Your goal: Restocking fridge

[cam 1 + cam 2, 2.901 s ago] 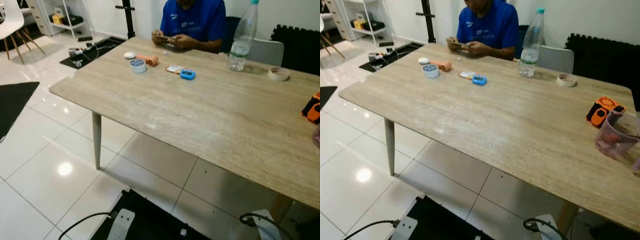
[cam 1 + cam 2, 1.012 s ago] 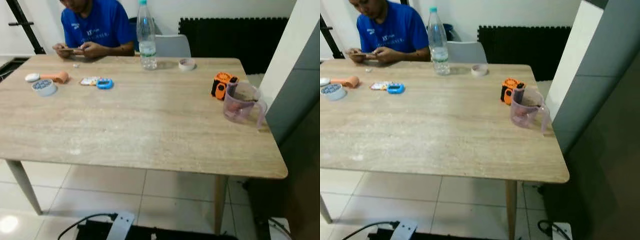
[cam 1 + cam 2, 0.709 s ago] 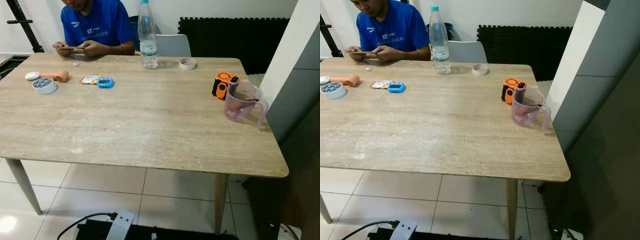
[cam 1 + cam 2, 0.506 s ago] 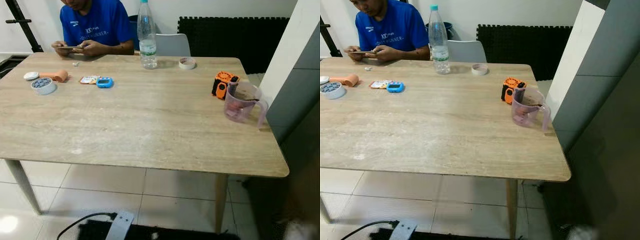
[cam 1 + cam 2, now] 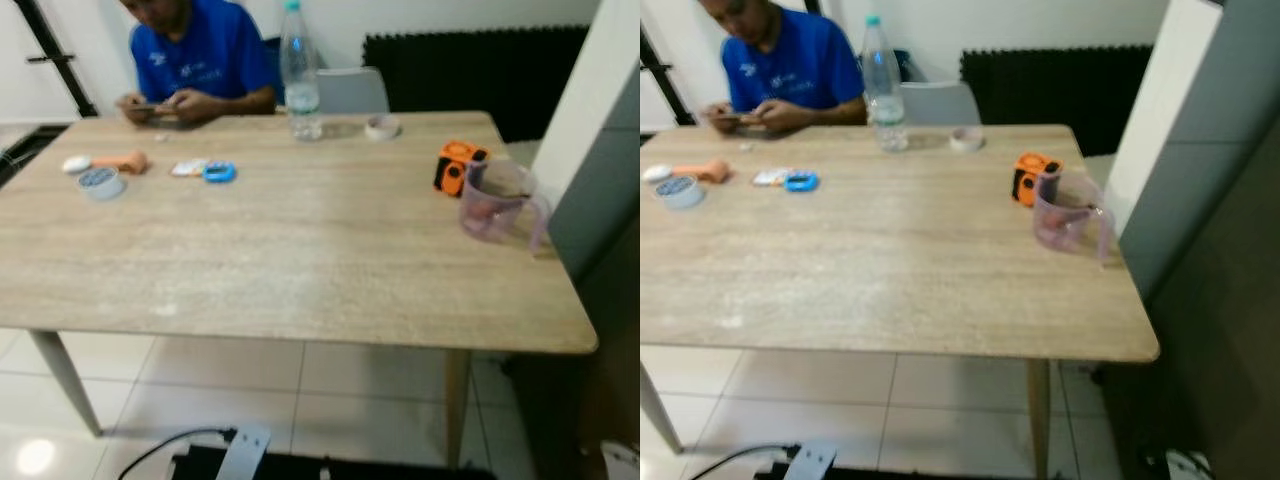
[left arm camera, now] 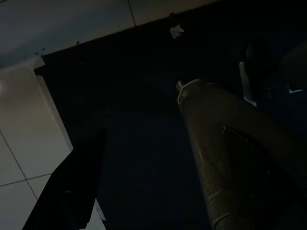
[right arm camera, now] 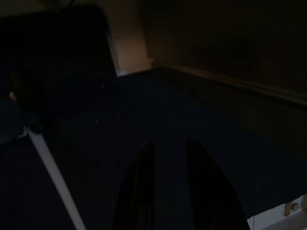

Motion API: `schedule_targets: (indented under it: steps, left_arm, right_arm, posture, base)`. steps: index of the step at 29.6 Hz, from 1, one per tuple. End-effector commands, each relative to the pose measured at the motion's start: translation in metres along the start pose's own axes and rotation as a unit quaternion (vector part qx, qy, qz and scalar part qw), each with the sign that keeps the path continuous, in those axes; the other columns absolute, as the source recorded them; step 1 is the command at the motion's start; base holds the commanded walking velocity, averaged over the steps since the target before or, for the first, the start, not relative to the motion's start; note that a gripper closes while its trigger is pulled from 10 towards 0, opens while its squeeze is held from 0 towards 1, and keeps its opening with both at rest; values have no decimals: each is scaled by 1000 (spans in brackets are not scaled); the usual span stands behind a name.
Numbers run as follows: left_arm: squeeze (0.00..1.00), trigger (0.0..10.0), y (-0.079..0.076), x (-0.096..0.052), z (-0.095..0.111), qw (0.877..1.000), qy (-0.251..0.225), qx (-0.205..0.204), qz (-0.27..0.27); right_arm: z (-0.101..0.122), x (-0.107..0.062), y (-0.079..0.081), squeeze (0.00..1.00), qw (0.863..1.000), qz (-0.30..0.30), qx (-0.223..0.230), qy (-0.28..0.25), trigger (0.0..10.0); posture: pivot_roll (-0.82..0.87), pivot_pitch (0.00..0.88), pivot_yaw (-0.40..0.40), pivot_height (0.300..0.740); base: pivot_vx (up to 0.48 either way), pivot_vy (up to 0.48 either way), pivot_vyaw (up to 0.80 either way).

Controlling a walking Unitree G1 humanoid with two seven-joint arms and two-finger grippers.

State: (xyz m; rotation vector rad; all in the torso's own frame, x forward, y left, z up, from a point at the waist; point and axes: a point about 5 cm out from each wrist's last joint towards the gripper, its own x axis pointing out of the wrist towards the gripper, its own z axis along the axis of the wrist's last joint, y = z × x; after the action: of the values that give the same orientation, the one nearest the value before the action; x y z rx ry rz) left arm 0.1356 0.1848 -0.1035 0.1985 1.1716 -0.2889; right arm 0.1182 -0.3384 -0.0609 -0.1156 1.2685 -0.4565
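A wooden table (image 5: 300, 240) is filling the head views, slightly blurred. Going left to right: a small round tub (image 5: 100, 182) and a blue gadget (image 5: 219, 173) are lying near a seated person (image 5: 195, 65) in blue; a water bottle (image 5: 299, 72) is standing at the far edge beside a tape roll (image 5: 381, 126); an orange device (image 5: 455, 166) is sitting just beside a clear jug (image 5: 497, 203) near the right edge. A grey panel, possibly the fridge (image 5: 1225, 230), is rising at far right.

Both arms are moving over a dark mat. The right gripper (image 7: 165, 158) is showing a narrow gap between its fingers, holding nothing. Whether the left gripper is spread, I cannot tell.

The robot is likely approaching; squaring up to the bottle or jug before reaching would help.
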Motion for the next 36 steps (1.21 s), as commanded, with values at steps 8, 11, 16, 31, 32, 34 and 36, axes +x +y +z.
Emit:
schedule_targets:
  steps: [8, 11, 16, 31, 32, 34, 36]
  left_arm:
    - [0, 10000, 1, -1, -5, 1000, 11, 2, -1]
    - [0, 10000, 1, -1, -5, 1000, 12, 1, -1]
    - [0, 10000, 0, -1, -5, 1000, 11, -2, -3]
    - [0, 10000, 3, -2, -5, 1000, 9, 1, -6]
    - [0, 10000, 3, -2, -5, 1000, 9, 1, -6]
    - [0, 10000, 4, -2, -6, 1000, 9, 1, -6]
    - [0, 10000, 4, -2, -5, 1000, 10, 1, -6]
  right_arm:
    - [40, -10, 1, 0, 979, 176, 29, -103, 10000]
    - [47, -17, 6, 0, 953, 274, -36, -120, 10000]
    - [66, -37, 1, 0, 888, 412, -130, -158, 10000]
    - [159, -193, 42, 0, 530, 663, -337, -408, 10000]
    - [159, -193, 42, 0, 530, 663, -337, -408, 10000]
    - [160, -206, 48, 0, 489, 679, -361, -411, 10000]
    - [160, -215, 52, 0, 466, 687, -371, -416, 10000]
  posture:
    - [-21, 0, 15, 740]
    - [-13, 0, 28, 740]
    - [-16, 0, 25, 740]
    - [-20, 0, 31, 740]
    - [-20, 0, 31, 740]
    - [-21, 0, 31, 740]
    - [-20, 0, 31, 740]
  base:
    - [0, 0, 0]
    - [0, 0, 0]
    - [0, 0, 0]
    - [0, 0, 0]
    - [0, 0, 0]
    - [0, 0, 0]
    - [0, 0, 0]
